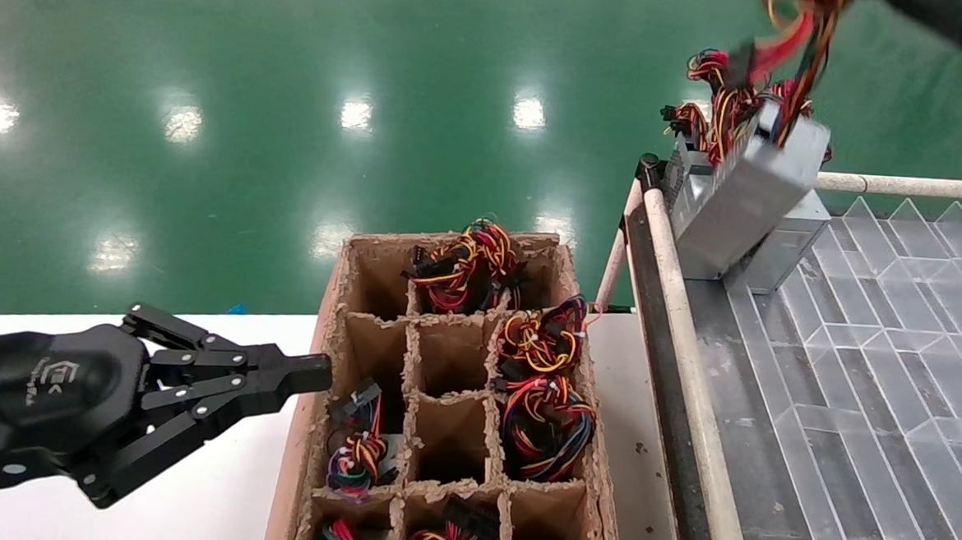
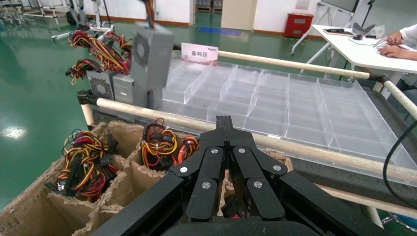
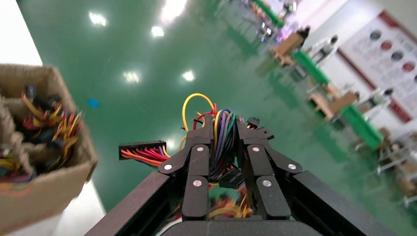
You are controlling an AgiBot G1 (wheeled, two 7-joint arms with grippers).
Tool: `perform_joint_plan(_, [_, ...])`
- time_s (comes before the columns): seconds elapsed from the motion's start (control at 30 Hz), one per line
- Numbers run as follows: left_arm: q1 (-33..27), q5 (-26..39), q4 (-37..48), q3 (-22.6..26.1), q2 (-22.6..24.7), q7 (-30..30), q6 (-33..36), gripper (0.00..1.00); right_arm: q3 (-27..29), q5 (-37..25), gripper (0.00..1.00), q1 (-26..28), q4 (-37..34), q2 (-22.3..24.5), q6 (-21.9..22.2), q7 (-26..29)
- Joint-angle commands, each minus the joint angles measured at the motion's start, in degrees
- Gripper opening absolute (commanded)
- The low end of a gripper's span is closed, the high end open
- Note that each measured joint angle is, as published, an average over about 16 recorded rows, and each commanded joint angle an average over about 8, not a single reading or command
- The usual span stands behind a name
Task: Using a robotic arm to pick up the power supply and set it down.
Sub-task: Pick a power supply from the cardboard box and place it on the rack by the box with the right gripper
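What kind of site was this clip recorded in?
Most likely a factory or assembly floor: a glossy green floor, a divided cardboard crate of wired units, and a clear compartment tray on a railed cart. The right gripper carries the power supply by its wires.

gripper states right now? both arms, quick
Left gripper: closed, empty, beside the cardboard box.
Right gripper: closed on the wire bundle of the power supply, which hangs tilted over the tray.

Head camera looks steeply down on the cardboard divider box; both wrist cameras look along their fingers, sharing it.
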Motion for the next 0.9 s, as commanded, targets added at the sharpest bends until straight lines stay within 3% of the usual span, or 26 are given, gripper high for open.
perform_joint_plan(0.03, [0.0,0.0,0.0,0.0,0.0,0.0,0.0,0.0,-0.38,-0.08,0.0,-1.18,1.29,1.48,0.39,0.89])
perform_joint_plan(0.43, [0.0,0.0,0.0,0.0,0.0,0.0,0.0,0.0,-1.6,-0.29,0.0,-7.32,3.19,2.78,7.39,1.13])
perform_joint_plan(0.9, [0.0,0.0,0.0,0.0,0.0,0.0,0.0,0.0,-0.56,1.76,0.0,-11.08,-8.14,-5.41,9.94,-5.77])
